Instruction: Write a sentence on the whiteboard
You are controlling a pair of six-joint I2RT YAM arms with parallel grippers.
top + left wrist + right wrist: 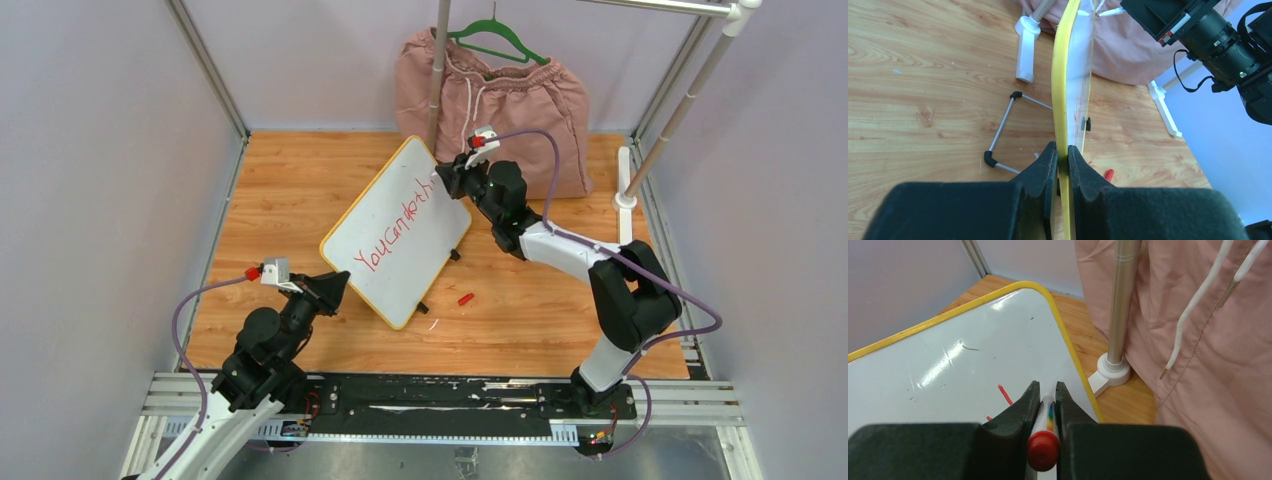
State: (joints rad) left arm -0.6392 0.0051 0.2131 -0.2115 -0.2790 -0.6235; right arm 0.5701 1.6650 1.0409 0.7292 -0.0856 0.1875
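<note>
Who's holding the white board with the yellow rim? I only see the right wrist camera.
Observer: The left gripper pinches the small rounded whiteboard by its yellow edge.
Operator: I see just two red strokes by my white, red-ended marker. What's written?
Observer: In the top view, the red handwritten sentence reads roughly "YouCandothis".
Operator: Anything lying nearby?
Observer: A small red piece lies on the wooden table beside the board.

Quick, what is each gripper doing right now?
Left gripper: closed on the whiteboard edge.
Right gripper: closed on a red marker.
</note>
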